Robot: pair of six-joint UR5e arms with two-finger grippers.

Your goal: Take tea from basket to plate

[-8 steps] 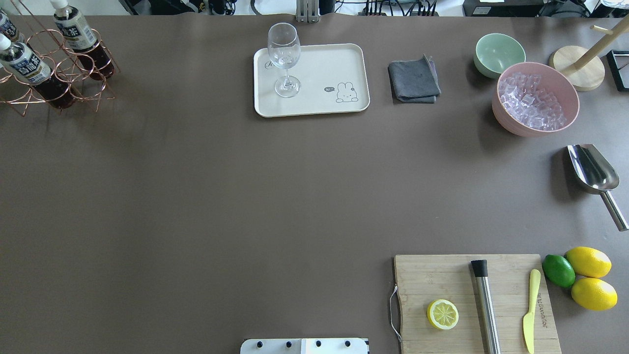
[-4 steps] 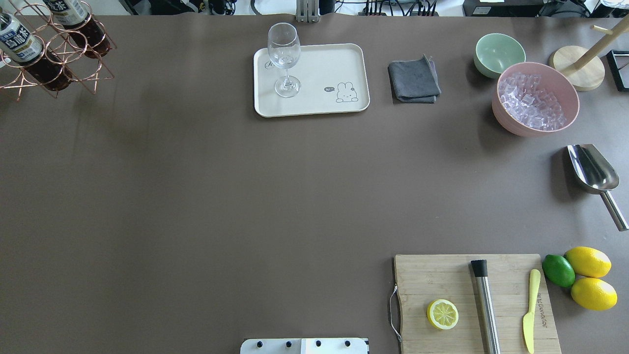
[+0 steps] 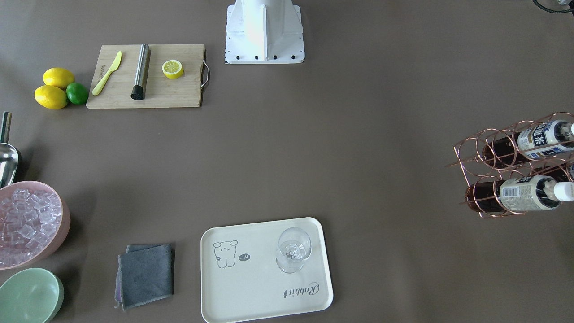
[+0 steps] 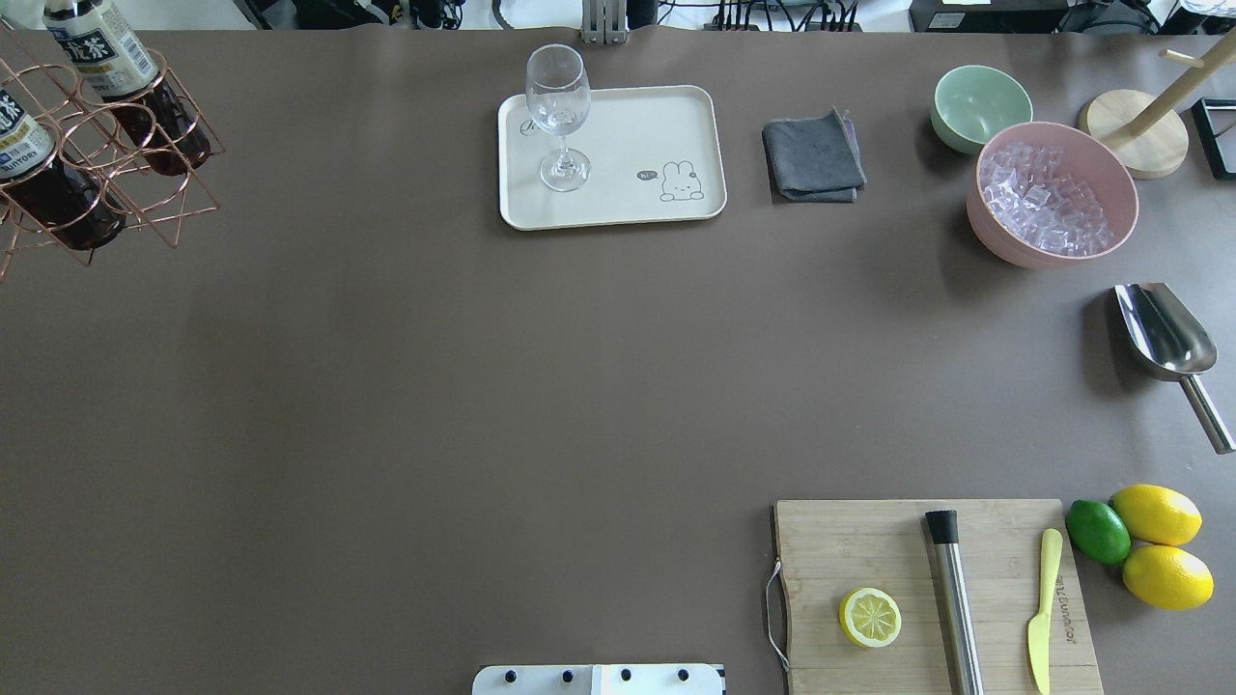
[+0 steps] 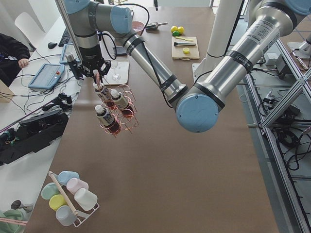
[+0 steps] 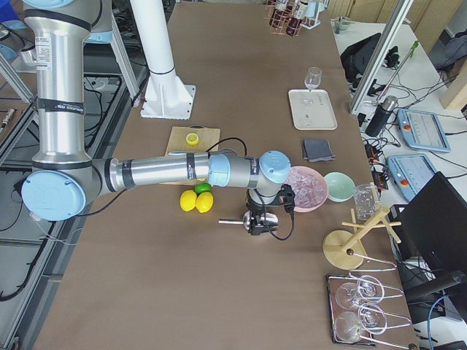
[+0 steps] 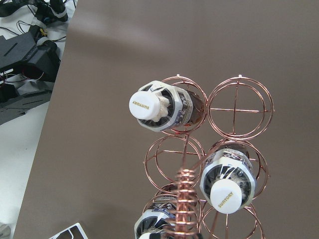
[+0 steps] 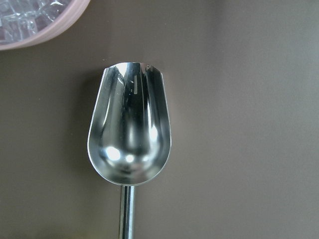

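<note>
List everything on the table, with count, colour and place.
basket: one, copper wire, far left, tilted
tea bottles: three, dark red-brown, white caps, in the basket
plate: one, cream, far middle
wine glass: one, clear, upright on the plate
cloth: one, grey, right of the plate
green bowl: one, far right
pink bowl: one, beside the green bowl, holding ice cubes
wooden stand: one, far right corner
scoop: one, steel, right edge
cutting board: one, wood, near right; bears half lemon, steel rod, yellow knife
lemons: two, yellow, right of the board
lime: one, green, beside the lemons
left gripper: one, holding the basket up by its handle
right gripper: one, above the scoop
</note>
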